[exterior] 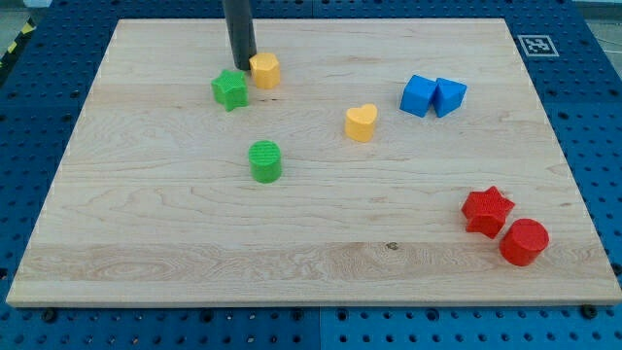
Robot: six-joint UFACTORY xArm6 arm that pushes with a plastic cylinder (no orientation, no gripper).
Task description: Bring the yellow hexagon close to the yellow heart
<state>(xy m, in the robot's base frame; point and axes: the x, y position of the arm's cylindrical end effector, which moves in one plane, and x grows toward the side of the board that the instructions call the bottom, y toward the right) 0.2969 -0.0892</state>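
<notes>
My tip (243,65) touches the yellow hexagon (264,70) near the counter's (311,272) top edge; yellow heart (361,122) lobes point up-right; no hand.

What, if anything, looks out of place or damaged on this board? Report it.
Nothing stands out. All eight blocks sit flat on the wooden board, none tipped or over the edge. My tip rests between the green star and the yellow hexagon, well left of the yellow heart.

yellow hexagon (264,70) top-left, yellow heart (361,122) centre
</notes>
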